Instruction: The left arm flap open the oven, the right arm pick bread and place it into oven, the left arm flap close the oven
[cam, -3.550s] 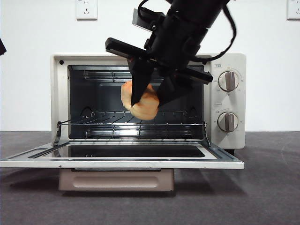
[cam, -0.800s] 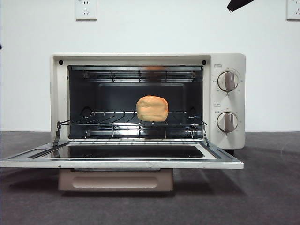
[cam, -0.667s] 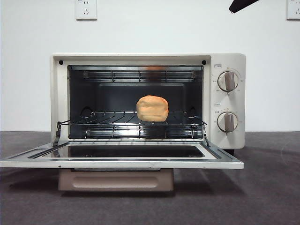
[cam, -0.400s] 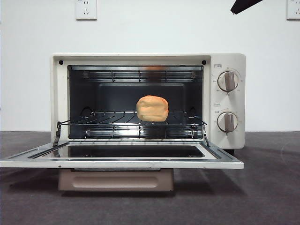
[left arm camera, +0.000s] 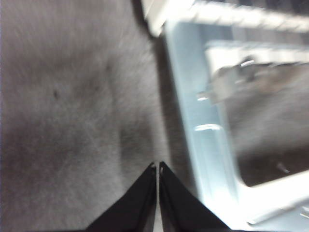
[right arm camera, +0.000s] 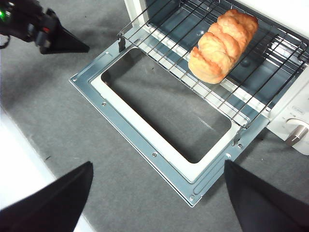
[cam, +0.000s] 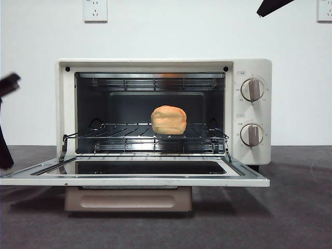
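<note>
Bread sits on the wire rack inside the oven, a little right of the middle, free of any gripper. The door lies flat and fully open, its handle hanging below the front edge. So the placing looks done, and the step in hand is the closing.

In the right wrist view, the right gripper hangs high above the door, its jaws spread wide and empty; from the front it shows only as a black tip at the top right corner. It is well apart from the oven and seems to be waiting.

The left gripper is the one at work. Its jaws are pressed together with nothing between them, and it hovers over the grey table just beside the door's left edge, not touching it. The right wrist view shows it off the door's far left corner, and from the front it appears as a blurred dark shape at the left edge.

Closing calls for the left gripper to get under the door, at the front lip or the handle, and lift it up and back on its hinges until it shuts. The bread reaches close to the rack's front edge but looks unlikely to foul it.
</note>
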`<action>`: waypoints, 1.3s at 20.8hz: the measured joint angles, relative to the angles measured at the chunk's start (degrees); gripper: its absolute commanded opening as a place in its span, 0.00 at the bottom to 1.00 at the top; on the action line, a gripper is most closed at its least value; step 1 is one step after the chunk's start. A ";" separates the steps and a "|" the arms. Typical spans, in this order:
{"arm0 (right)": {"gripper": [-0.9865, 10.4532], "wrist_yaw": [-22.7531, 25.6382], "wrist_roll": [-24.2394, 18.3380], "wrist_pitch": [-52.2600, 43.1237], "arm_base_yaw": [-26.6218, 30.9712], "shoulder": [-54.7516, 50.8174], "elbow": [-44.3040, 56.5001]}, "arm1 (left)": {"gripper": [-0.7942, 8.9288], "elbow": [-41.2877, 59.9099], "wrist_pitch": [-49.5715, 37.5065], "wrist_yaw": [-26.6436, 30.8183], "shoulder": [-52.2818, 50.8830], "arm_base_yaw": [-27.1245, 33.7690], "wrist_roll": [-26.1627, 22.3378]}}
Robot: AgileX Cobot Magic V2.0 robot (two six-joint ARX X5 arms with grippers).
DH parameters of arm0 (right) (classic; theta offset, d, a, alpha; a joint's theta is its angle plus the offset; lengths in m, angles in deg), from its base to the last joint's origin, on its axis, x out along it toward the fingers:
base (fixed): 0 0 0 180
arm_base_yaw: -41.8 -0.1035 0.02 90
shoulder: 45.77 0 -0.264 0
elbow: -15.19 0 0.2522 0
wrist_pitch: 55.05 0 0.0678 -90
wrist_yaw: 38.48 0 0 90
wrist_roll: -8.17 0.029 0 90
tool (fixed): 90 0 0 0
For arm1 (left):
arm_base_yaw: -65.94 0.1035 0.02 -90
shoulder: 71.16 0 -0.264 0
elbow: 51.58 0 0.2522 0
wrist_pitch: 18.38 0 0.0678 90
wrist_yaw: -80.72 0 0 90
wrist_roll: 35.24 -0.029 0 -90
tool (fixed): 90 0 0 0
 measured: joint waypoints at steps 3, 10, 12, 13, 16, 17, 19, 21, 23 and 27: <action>0.46 0.00 0.00 0.00 0.00 0.00 0.00 | 0.10 0.09 -2.47 -2.05 3.89 0.33 -0.31; 0.46 0.00 0.00 -0.02 0.00 0.00 0.00 | 0.10 0.11 -7.72 -6.27 11.45 0.37 -0.57; 0.46 0.00 0.00 -0.02 0.00 0.00 0.00 | 0.10 0.11 -8.28 -7.91 12.76 0.42 -0.61; 0.46 0.00 0.00 -0.04 0.00 0.00 0.00 | 0.10 0.11 -8.39 -9.49 13.27 0.42 -0.63; 0.46 0.02 0.00 -0.04 0.00 0.00 0.00 | 0.10 0.37 -9.57 -13.64 14.05 0.98 -0.83; 0.46 0.00 0.00 -0.04 0.00 0.00 0.00 | 0.10 0.52 -10.08 -14.53 14.14 1.11 -0.79; 0.46 0.00 0.00 -0.04 0.00 0.00 0.00 | 0.10 0.52 -10.34 -14.97 14.27 1.22 -0.35; 0.46 0.00 0.00 -0.04 0.00 0.00 0.00 | 0.10 0.63 -10.93 -16.35 14.29 1.84 -0.04; 0.46 0.02 0.00 -0.04 0.00 0.00 0.00 | 0.10 0.68 -12.13 -18.34 14.32 2.91 0.46; 0.46 0.00 0.00 -0.04 0.00 0.00 0.00 | 0.10 0.74 -15.50 -21.51 13.44 4.83 2.91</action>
